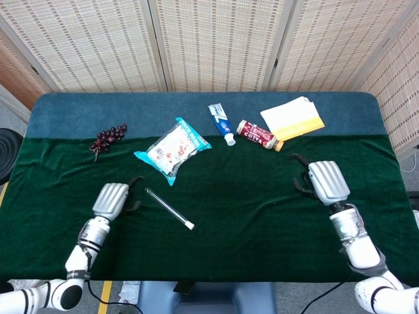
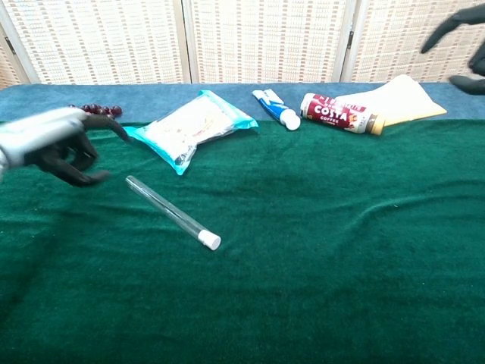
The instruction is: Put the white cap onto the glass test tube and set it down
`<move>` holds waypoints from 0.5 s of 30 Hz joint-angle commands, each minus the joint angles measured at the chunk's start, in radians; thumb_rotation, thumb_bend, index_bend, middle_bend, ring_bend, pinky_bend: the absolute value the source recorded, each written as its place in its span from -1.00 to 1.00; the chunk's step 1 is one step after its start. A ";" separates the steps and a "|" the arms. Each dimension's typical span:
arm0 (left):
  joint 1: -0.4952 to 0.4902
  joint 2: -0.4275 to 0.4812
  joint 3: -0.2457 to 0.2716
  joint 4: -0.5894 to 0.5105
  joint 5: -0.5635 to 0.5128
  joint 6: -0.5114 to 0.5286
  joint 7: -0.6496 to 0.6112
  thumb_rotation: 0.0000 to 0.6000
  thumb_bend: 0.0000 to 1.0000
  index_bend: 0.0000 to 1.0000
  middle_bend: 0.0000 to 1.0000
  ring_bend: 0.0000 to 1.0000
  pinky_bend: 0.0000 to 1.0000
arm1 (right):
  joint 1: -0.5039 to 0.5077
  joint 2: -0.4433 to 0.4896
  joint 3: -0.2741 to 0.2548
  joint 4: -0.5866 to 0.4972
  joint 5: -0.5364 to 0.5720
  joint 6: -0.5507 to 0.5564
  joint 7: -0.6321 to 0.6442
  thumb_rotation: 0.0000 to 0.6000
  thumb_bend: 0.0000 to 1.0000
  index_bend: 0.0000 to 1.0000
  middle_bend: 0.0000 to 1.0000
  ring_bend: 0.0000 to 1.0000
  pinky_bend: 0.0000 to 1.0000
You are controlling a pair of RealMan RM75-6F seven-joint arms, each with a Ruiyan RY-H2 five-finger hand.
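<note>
The glass test tube (image 1: 167, 207) (image 2: 165, 210) lies slantwise on the green cloth with the white cap (image 1: 188, 226) (image 2: 208, 241) on its near end. My left hand (image 1: 112, 199) (image 2: 59, 146) hovers to the left of the tube, apart from it, fingers spread and holding nothing. Far off at the right side my right hand (image 1: 324, 182) is also open and empty; the chest view catches only its dark fingertips (image 2: 464, 42) at the top right corner.
Along the back lie dark grapes (image 1: 109, 138), a snack packet (image 1: 172, 149), a toothpaste tube (image 1: 221, 122), a Costa coffee bottle (image 1: 259, 135) and a yellow-white cloth (image 1: 292, 118). The green cloth (image 1: 249, 216) covers the table's front.
</note>
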 commanded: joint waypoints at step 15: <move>0.357 0.216 0.104 0.019 0.205 0.439 -0.157 1.00 -0.13 -0.61 -0.45 -0.67 -0.66 | -0.284 0.083 -0.135 0.089 -0.192 0.269 0.137 1.00 -0.02 -1.00 -0.87 -0.74 -0.85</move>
